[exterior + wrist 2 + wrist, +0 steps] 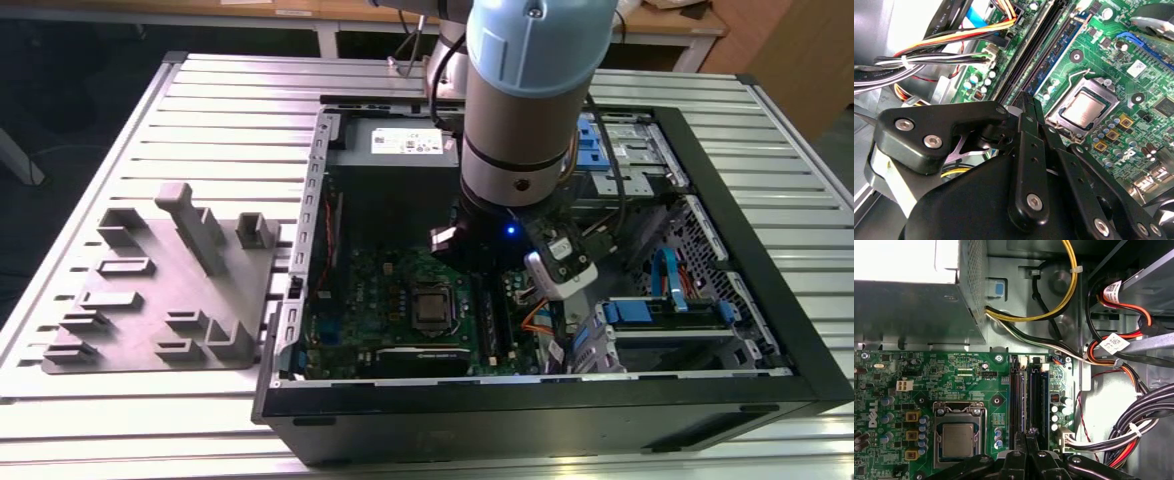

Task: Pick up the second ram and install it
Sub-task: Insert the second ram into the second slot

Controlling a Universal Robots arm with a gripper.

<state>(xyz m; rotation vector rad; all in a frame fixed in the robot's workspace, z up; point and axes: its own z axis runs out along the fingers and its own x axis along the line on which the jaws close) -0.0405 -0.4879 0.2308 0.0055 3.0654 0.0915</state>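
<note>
Inside the open PC case (694, 300), over the motherboard (929, 385) memory slots: hand (1029, 432) closed to a narrow tip. It sits on what looks like the second ram (1029, 395), edge-on in the slot beside the blue one.

Step, as judged: seating the stick. That calls for straight, even pressure until the end latches catch.

Print: white cable tags (1114, 342) and a power-supply sticker (407, 141), not legible.

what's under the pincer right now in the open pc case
Directly beneath the pincer lie the long memory slots on the green motherboard, beside the processor socket. The pincer's black linkage hides the slots' near ends.
</note>
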